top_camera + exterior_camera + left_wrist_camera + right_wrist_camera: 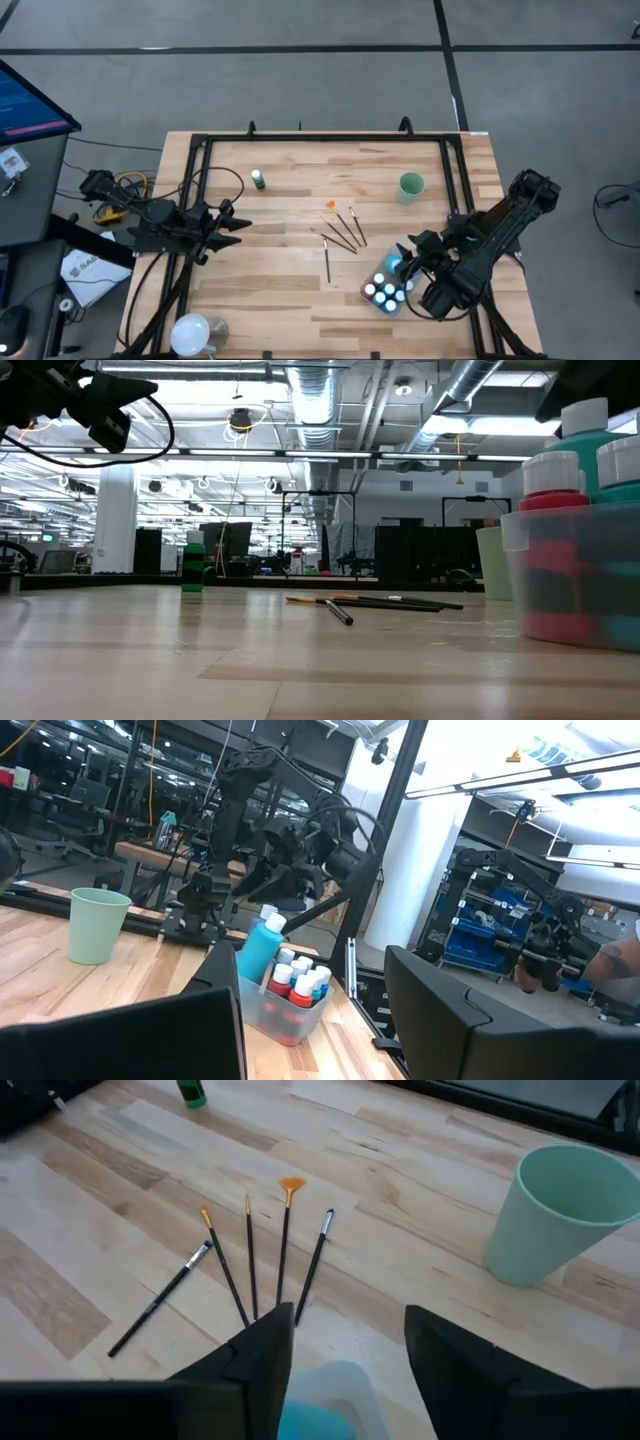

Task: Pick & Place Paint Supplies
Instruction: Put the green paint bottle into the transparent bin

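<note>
A clear tub (372,296) at the table's near right holds several small paint bottles with white caps. A taller teal bottle (260,950) leans in it, its white cap (328,1380) up. My right gripper (345,1350) hovers just over the tub, open, both fingers near that cap. Several thin dark paintbrushes (340,232) lie flat mid-table, fanned out. A green bottle (258,179) stands upright at the far left. My left gripper (240,225) waits open above the table's left edge, holding nothing. My right gripper's fingers (262,1352) slant outward near the teal bottle's white cap. A gap shows at one finger. I cannot tell whether the other finger touches the cap. The bottle rests in the tub.
A pale green cup (411,185) stands upright at the far right, beyond the tub. A black frame rail (300,139) runs around the table. A white round object (195,332) sits at the near left corner. Bare wood lies between the brushes and the left arm.
</note>
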`<state>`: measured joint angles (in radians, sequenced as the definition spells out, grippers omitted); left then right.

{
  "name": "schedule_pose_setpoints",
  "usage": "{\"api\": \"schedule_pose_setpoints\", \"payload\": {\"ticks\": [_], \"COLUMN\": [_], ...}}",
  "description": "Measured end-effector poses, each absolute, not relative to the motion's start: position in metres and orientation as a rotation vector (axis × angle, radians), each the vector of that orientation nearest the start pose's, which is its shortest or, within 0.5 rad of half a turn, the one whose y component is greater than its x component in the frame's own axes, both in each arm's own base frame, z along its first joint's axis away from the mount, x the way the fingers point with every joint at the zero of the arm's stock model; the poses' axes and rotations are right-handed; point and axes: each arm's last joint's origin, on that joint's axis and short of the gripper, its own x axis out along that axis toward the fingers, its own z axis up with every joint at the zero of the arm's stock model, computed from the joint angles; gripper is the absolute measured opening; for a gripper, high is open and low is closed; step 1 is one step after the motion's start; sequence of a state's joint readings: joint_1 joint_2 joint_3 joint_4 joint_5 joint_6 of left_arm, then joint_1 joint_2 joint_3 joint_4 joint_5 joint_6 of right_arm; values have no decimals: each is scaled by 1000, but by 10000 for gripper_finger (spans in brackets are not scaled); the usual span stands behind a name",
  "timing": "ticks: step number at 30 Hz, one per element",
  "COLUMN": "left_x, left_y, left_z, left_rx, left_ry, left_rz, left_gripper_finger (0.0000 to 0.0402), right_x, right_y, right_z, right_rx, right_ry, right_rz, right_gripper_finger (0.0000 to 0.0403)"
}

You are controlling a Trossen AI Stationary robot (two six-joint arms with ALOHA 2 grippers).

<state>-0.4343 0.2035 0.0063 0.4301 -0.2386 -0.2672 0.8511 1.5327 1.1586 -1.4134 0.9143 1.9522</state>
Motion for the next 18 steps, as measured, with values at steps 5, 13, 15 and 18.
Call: {"api": "schedule_pose_setpoints", "payload": {"ticks": [5, 13, 15, 18], "left_x": [100, 100, 100, 100], "left_y": [-39, -39, -39, -39], "left_z": [190, 190, 190, 190], "left_rx": [-342, -343, -343, -343], "left_ry": [-194, -195, -195, -195], "left_rz": [-223, -224, -224, -224], "left_gripper_finger": [132, 132, 132, 132], "right_x": [191, 246, 264, 290], "right_y": [157, 111, 98, 76], "right_z": [284, 356, 370, 387], "right_rx": [304, 137, 110, 85], "right_ry": [596, 606, 581, 533], "right_rz": [-860, -778, -732, -620], "right_gripper_finger": [220, 244, 244, 244]}}
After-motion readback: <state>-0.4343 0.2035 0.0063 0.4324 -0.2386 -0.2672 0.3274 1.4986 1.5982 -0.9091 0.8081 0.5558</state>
